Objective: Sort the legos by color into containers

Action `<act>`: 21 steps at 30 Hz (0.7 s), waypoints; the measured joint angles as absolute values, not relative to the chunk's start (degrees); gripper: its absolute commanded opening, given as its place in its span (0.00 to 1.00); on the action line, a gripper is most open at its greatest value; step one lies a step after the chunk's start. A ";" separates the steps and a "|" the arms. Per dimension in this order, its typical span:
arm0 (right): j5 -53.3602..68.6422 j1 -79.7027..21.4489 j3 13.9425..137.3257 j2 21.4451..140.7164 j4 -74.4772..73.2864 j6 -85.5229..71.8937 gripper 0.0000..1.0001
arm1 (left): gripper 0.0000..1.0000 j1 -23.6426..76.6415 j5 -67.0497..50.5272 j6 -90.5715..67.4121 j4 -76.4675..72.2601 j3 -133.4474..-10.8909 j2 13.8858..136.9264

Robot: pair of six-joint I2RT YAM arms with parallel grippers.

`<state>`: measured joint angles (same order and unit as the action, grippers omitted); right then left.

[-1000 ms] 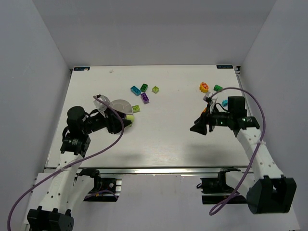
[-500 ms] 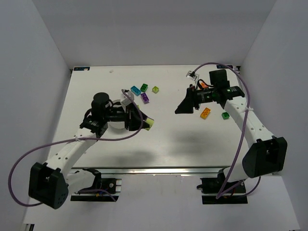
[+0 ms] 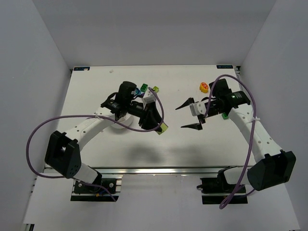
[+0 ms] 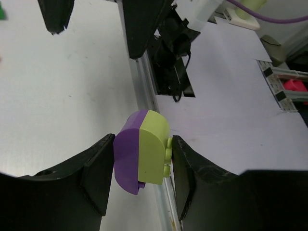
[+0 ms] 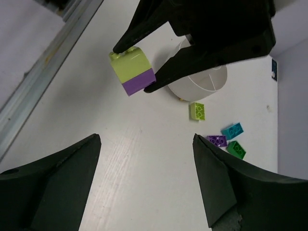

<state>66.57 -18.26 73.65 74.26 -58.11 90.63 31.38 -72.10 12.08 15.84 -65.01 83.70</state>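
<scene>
My left pincer (image 3: 161, 127) points to 4 o'clock, arm stretched out, clamped on a lime-purple lego (image 4: 142, 151). My right pincer (image 3: 183, 118) faces 9 o'clock, jaws wide, empty.

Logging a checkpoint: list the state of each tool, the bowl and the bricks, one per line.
left tool: shut on the purple-and-lime brick pair
right tool: open, empty
bowl: upright on the table
orange brick: loose on the table
lime brick: loose, near the bowl
cyan brick, purple brick, green brick: loose, clustered outside the bowl
</scene>
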 measured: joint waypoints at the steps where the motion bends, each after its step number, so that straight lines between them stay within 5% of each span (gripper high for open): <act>1: 66.32 -18.61 73.63 74.78 -59.94 95.04 0.82 | 0.11 31.88 -72.27 12.95 17.23 -65.23 84.55; 8: 65.78 -20.62 73.63 75.02 -66.37 109.34 0.79 | 0.12 34.54 -72.47 15.79 23.16 -67.79 89.30; 21: 65.69 -25.45 71.35 72.73 -70.04 112.97 0.77 | 0.14 37.65 -72.38 17.30 26.04 -74.98 94.78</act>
<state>65.69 -25.45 71.35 72.73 -70.04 112.97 37.65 -72.38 17.30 26.04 -74.98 94.78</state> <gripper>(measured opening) 0.775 0.570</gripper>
